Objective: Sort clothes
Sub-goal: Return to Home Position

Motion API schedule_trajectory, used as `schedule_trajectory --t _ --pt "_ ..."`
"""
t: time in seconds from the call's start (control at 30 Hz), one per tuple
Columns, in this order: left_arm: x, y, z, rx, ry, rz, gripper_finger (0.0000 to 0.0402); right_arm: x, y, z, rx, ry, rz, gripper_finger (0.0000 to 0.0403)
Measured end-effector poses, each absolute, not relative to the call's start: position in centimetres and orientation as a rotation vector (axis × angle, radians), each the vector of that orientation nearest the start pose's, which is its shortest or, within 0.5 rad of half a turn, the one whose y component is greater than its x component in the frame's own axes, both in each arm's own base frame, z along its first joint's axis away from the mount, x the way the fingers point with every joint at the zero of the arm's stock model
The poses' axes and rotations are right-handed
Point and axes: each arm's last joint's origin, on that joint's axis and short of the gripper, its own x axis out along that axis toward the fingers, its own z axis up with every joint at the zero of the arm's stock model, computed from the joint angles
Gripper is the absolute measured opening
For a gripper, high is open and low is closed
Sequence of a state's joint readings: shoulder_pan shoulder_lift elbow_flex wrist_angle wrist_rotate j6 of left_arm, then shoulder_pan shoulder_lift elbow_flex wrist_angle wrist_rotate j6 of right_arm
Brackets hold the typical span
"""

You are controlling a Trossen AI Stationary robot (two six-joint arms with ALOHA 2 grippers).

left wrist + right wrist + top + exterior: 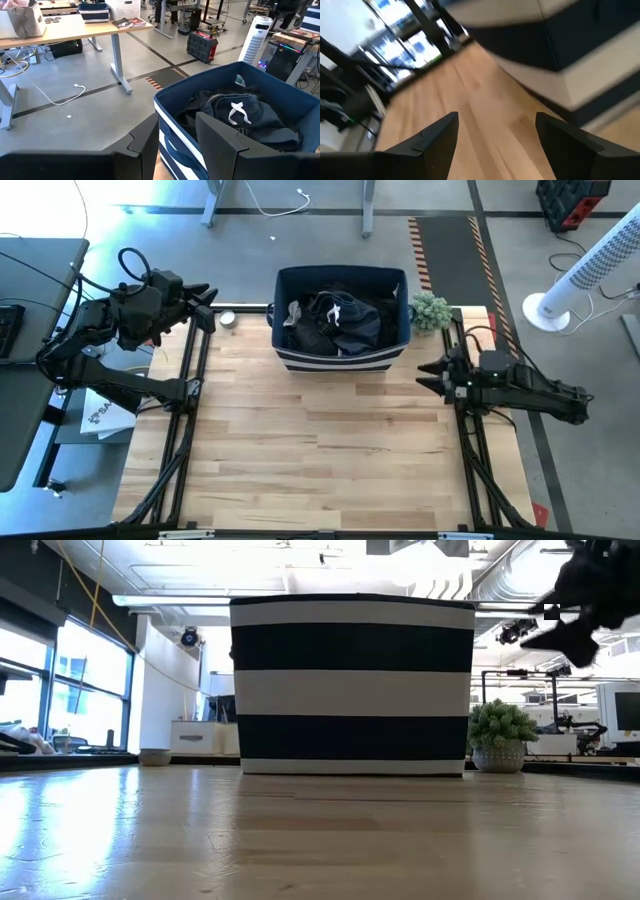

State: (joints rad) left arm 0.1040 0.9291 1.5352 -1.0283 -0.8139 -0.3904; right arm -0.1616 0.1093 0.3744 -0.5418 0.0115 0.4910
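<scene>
**Hazards, largest first**
- Blue bin (340, 358): is standing at the far middle of the table (320, 470) and is holding the whole load. It is probably light and soft-walled, so a knock from either arm folding away could shove or tip it.
- Clothes (335, 320): are lying heaped inside the bin. They are mostly dark pieces, with a white drawstring on top and a pale piece against the left wall. The heap is sitting below the rim, so a spill looks unlikely unless the bin is struck. No garment is showing on the boards, so the sorting looks not yet begun.
- Left gripper (207, 308): is hovering at the far left corner, well left of the bin, and is pointing toward it. Its fingers are spread and carrying nothing. A low sweep here could clip the small dish.
- Right gripper (422, 376): is hanging over the right edge, just right of the bin's near corner. Its fingers are spread and empty. A swing toward the far side could topple the plant.

**Surroundings, largest first**
- Tower fan (590, 275): is standing on the floor to the far right, off the table and out of reach.
- Potted plant (430, 310): is sitting just beside the bin's right wall, on the far side of the right gripper.
- Small round dish (228, 319): is resting between the left gripper and the bin, the one item in that arm's way.
</scene>
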Motion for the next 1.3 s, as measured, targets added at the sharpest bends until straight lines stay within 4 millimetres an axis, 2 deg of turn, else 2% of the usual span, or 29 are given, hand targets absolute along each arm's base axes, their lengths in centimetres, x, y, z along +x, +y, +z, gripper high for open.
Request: schedule_trajectory --t 0.2,0.3,0.37,0.5,0.57,0.67,0.73,0.83,0.9,1.0,1.17,1.23,1.3 --pt "10.6 3.2 46.8 -0.206 0.227 0.967 0.0126 6.5 -1.1 21.3 0.514 0.385 -0.273 0.0263" --pt "10.6 3.2 46.8 -0.206 0.227 0.967 0.0126 5.7 -0.9 21.0 0.52 0.394 -0.27 0.0263" --pt "10.6 3.2 46.8 -0.206 0.227 0.967 0.0126 5.2 -0.9 21.4 0.516 0.321 -0.252 0.0263" --pt "10.6 3.2 46.8 -0.206 0.226 0.967 0.0126 5.5 -0.8 22.4 0.506 0.22 -0.218 0.0263" --pt "10.6 3.2 46.8 -0.206 0.227 0.967 0.0126 6.1 -0.8 23.3 0.5 0.074 -0.178 0.0263" --pt "10.7 3.2 46.8 -0.207 0.227 0.965 0.0126 7.0 -1.0 23.7 0.516 -0.126 -0.179 0.0263" --pt "10.6 3.2 46.8 -0.207 0.227 0.964 0.0126 7.7 -1.2 23.0 0.576 -0.246 -0.225 0.0263" --pt "10.6 3.2 46.8 -0.207 0.227 0.964 0.0126 8.7 -1.6 20.6 0.595 -0.348 -0.282 0.0263" --pt "10.6 3.2 46.8 -0.207 0.227 0.964 0.0126 9.1 -1.6 19.4 0.518 -0.381 -0.292 0.0263" --pt "10.6 3.2 46.8 -0.207 0.227 0.963 0.0126 9.2 -1.5 19.2 0.362 -0.331 -0.288 0.0264" --pt "10.6 3.2 46.8 -0.207 0.228 0.964 0.0126 9.4 -1.0 18.8 -0.041 -0.223 -0.273 0.0264" --pt "10.7 3.2 46.8 -0.207 0.228 0.964 0.0126 9.4 -0.8 18.4 -0.112 -0.176 -0.265 0.0264" --pt "10.7 3.2 46.8 -0.207 0.228 0.964 0.0126 9.5 -0.8 18.0 -0.107 -0.134 -0.251 0.0264"
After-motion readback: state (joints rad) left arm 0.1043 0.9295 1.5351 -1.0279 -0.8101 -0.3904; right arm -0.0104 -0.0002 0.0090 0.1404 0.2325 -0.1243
